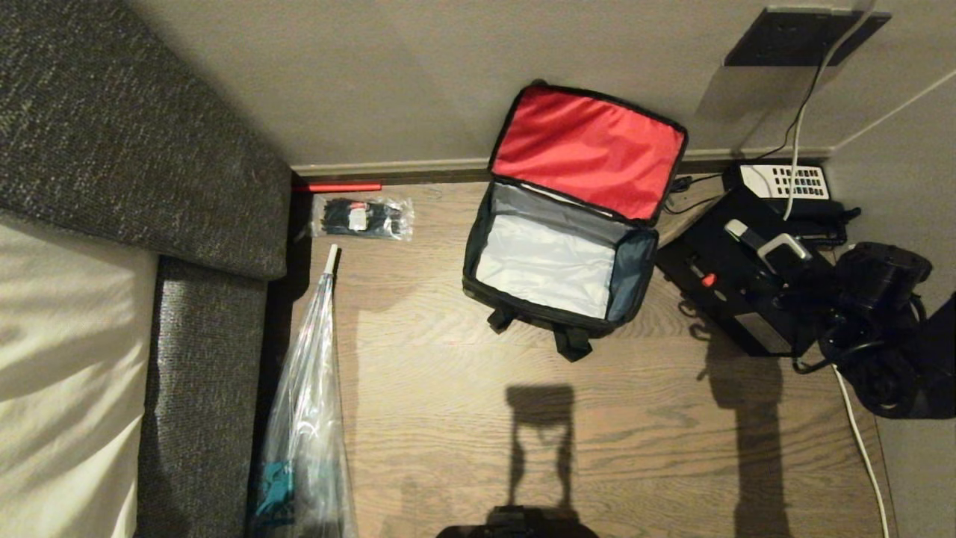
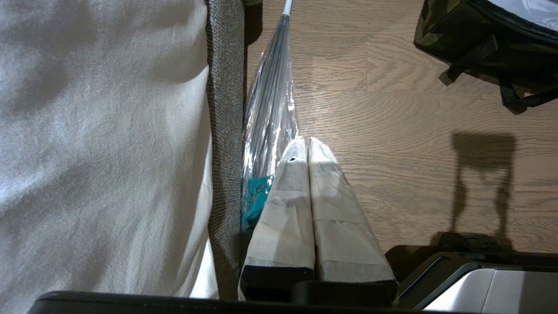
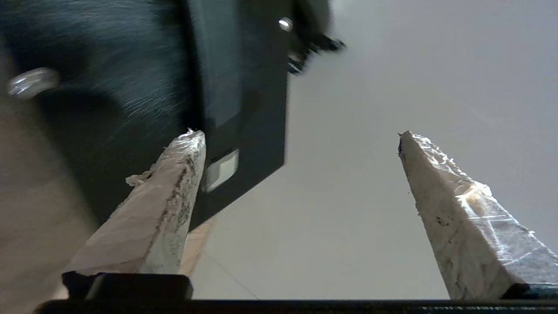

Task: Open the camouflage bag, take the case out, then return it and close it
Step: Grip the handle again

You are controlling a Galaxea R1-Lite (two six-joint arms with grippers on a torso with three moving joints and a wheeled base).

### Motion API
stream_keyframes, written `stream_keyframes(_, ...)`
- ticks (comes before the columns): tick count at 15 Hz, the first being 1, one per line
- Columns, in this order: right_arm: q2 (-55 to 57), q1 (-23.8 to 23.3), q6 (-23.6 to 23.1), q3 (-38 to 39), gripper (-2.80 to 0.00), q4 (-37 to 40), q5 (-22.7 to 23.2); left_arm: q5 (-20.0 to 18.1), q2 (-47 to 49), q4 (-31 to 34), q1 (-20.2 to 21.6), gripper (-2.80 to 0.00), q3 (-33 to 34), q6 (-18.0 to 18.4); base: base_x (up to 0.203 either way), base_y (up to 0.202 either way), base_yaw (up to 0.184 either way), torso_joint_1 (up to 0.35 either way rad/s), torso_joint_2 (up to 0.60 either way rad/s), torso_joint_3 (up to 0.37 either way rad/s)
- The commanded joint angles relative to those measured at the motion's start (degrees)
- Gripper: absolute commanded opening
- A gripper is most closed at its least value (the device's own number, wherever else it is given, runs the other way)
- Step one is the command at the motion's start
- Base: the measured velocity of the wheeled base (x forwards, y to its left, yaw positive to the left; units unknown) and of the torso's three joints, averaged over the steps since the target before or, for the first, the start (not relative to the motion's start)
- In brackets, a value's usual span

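Boxy camouflage fabric bag (image 1: pixel 556 258) gapes empty; right gripper (image 3: pixel 301 135), jaws wide, should re-grip the flat black hard case (image 1: pixel 736 280) squarely by its handle

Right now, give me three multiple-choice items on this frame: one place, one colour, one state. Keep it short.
1. Where is the flat black rectangular hard case?
A. Inside the bag
B. On the floor beside the bag, near the wall
C. On the grey sofa

2. What colour is the lid lining of the boxy camouflage fabric bag?
A. Red
B. Blue
C. Yellow

3. How does the right tool stand?
A. Shut on the bag strap
B. Shut on nothing
C. Open, fingers wide apart

Answers:
1 B: in the head view the case lies outside the bag, next to the black telephone with white keypad.
2 A: the raised lid shows red.
3 C: the right wrist view shows a wide gap between its fingers, nothing clamped.
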Motion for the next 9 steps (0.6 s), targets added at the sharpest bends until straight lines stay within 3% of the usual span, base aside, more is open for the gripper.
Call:
stream_keyframes(1, 6.64, 1.26, -0.64, -6.79, 0.00, -1.46, -6.44, 0.02, -0.09, -0.01, 0.01, -2.80, 0.01, -0.01, 0.000, 0.000, 0.000, 0.000, 0.00, 0.000)
stream_keyframes(3, 8.51, 1.94, -0.89, -11.27, 0.00, -1.67, -8.43, 0.02, -0.09, -0.01, 0.01, -2.80, 0.01, -0.01, 0.000, 0.000, 0.000, 0.000, 0.00, 0.000)
stream_keyframes(9, 7.97, 5.21, -0.62, -14.56, 0.00, -1.13, -10.99, 0.02, -0.09, -0.01, 0.01, -2.80, 0.01, -0.01, 0.000, 0.000, 0.000, 0.000, 0.00, 0.000)
